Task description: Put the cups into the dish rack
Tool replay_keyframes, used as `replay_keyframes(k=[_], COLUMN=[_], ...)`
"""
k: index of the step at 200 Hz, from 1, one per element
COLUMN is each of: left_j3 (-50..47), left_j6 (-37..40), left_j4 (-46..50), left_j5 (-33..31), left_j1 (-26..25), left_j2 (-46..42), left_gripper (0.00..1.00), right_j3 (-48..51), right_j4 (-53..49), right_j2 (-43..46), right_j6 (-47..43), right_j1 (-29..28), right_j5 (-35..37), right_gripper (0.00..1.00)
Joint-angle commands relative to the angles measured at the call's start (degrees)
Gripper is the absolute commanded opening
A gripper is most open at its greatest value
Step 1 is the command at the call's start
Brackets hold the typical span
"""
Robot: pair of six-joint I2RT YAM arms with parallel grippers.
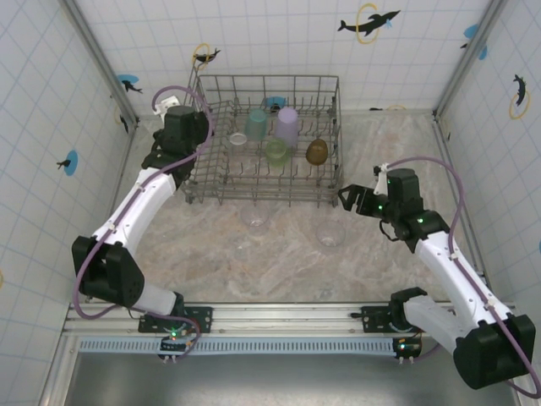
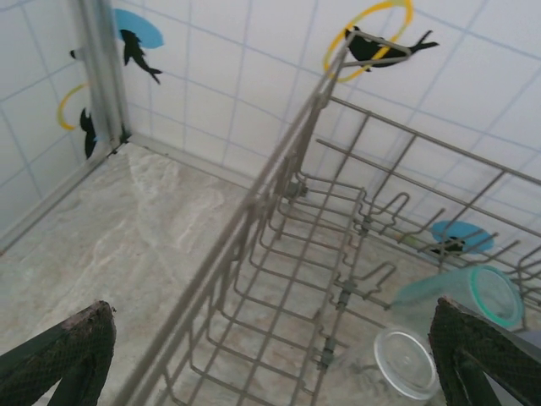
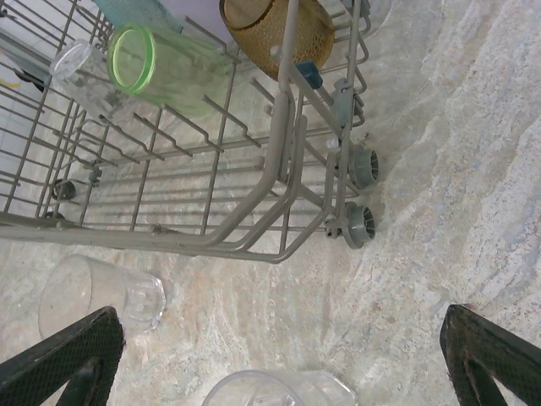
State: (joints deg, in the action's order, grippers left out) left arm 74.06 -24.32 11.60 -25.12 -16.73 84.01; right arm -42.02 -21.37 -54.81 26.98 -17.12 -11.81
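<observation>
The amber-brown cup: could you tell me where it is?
In the top view, the amber-brown cup sits inside the dish rack near its right wall, right of the light green cup.

No text, number or brand is legible; the tiled walls (image 1: 279, 34) bear wordless dolphin stickers (image 1: 369, 21).

I see white tiled walls (image 1: 279, 42) on three sides of worktop (image 1: 287, 271), grid lines pale. Black dolphin sticker (image 1: 369, 21) in yellow ring above far right corner. Worktop beige, marble-patterned. Metal post (image 1: 99, 55) at far left corner. Light even, soft.
</observation>
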Motion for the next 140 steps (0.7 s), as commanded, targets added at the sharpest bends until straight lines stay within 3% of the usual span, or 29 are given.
replay_keyframes(k=[1, 48, 140], left_j3=[-0.51, -3.04, -2.7], left_j6=[-1.29, 0.49, 4.37], left_j4=[1.73, -0.71, -6.3], left_j5=[-0.35, 0.36, 15.04], left_j1=[0.69, 3.21, 4.54], left_j2=[-2.39, -1.44, 5.8], left_gripper=[0.97, 0.97, 0.97], right_j3=[1.19, 3.88, 6.69], right_j4=[-3.16, -4.0, -3.75], right_j2=[1.27, 2.03, 1.68], right_j6=[-0.15, 0.22, 0.17], right_j1=[-0.8, -1.82, -2.44], right_j5=[1.61, 1.84, 0.39], right_gripper=[1.0, 1.0, 1.0])
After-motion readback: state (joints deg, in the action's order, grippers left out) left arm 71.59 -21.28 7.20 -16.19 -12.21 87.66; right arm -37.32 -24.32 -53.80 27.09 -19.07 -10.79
